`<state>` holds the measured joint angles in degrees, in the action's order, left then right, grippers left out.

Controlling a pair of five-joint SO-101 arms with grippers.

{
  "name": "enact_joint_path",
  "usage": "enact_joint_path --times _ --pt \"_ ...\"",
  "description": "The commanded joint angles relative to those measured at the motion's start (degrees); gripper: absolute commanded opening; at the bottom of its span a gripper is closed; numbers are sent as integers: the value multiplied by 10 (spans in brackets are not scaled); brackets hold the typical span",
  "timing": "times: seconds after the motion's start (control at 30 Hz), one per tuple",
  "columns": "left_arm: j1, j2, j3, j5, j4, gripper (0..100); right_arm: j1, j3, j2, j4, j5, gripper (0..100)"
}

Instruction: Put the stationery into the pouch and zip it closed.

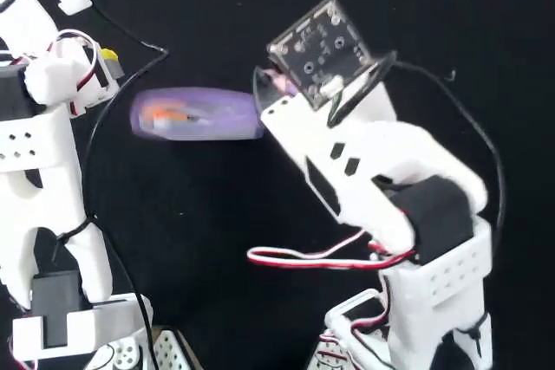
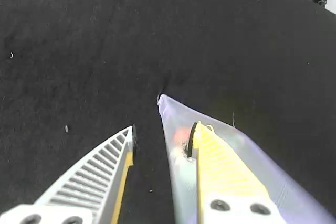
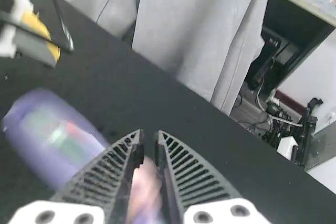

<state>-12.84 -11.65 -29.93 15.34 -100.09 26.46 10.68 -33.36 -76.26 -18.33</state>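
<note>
The translucent purple pouch is held above the worktop and holds orange stationery. The right end effector pinches the pouch end. The left end effector is spread.

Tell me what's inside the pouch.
The pouch is translucent: an orange item shows inside, the rest unclear. Its end at the right pincer is hidden under the right arm.

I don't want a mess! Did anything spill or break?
Nothing stands out. The purple pouch is above the black table with the orange stationery inside it, and the right gripper pinches one end.
</note>
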Motion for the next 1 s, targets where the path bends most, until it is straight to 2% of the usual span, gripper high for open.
enact_joint_path --times 0.0,0.23,0.37,0.53,0.67,0.77,0.87,0.97 --pt "-3 -5 -3 4 11 189 6 80 67 -23 -4 11" --pt "-2 -11 -7 3 7 189 5 211 196 -33 -4 11" --pt "-16 -5 -1 0 6 189 5 280 244 -105 -4 11" --pt "-34 -5 42 -12 11 189 5 288 262 -244 -28 15" --pt "-38 -5 116 -10 57 189 -35 202 225 -249 -76 19" --pt "-38 -5 192 -8 113 189 -42 116 182 -250 -138 92" --pt "-37 -5 259 -8 168 189 -59 28 120 -250 -165 172" --pt "-37 -5 300 -8 205 189 -63 -60 50 -250 -213 194"
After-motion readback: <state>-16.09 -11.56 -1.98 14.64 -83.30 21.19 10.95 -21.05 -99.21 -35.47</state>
